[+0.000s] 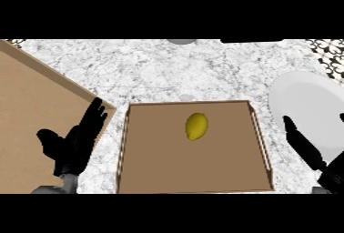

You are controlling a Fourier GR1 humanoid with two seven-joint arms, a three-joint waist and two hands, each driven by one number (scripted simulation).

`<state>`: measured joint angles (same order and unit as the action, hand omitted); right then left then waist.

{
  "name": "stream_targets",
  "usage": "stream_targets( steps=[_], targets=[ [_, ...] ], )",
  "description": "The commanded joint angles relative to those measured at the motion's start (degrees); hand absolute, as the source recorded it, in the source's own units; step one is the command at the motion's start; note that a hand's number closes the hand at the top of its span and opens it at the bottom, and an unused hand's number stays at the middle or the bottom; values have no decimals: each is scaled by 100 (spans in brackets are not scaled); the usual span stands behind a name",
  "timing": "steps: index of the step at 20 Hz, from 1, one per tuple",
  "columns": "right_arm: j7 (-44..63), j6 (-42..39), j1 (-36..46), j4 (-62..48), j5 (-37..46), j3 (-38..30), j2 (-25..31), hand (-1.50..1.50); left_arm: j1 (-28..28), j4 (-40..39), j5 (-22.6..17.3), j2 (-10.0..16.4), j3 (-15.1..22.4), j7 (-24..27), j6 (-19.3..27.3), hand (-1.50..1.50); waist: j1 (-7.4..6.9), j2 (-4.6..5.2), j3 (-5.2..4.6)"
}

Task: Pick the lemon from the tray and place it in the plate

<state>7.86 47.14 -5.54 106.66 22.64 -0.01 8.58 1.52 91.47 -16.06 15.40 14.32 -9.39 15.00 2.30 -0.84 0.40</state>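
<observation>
The lemon [196, 126] lies on the brown floor of the tray [142, 179], a little toward 12 o'clock from the tray's middle, its long axis running roughly from 12 to 6 o'clock, with nothing touching it. The white plate [306, 98] sits on the marbled counter [161, 68] at 3 o'clock from the tray, just beside its right wall. At 9 o'clock from the tray the left hand [73, 144] shows with fingers straight and pointing toward 1 o'clock, thumb spread out toward 10 o'clock, holding nothing; it overlaps the edge of a large brown board [27, 118] that fills the view's left side. The right hand [308, 148] enters at 4 o'clock, fingers stretched straight toward 11 o'clock across the plate's lower part, empty, well apart from the lemon.
</observation>
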Motion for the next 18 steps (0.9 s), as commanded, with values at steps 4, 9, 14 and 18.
stream_targets(
  steps=[4,9,14,18],
  targets=[
    [1347,-559,-1086,827,1602,786,-86,-150,-334,-876,-76,78,-29,-4,-311,0,-112,94,-76],
    [2732,-2061,-1079,998,2364,1339,165,-150,-264,-792,-94,34,70,-128,-387,0,-257,118,-85],
    [4437,-3413,-610,1751,3407,1910,-38,-150,55,-972,55,-135,80,-249,-185,0,-233,103,-70],
    [5611,-4223,467,1272,4017,2241,-659,-150,-99,-927,-48,-89,18,-205,-369,0,-340,105,-59]
  ],
)
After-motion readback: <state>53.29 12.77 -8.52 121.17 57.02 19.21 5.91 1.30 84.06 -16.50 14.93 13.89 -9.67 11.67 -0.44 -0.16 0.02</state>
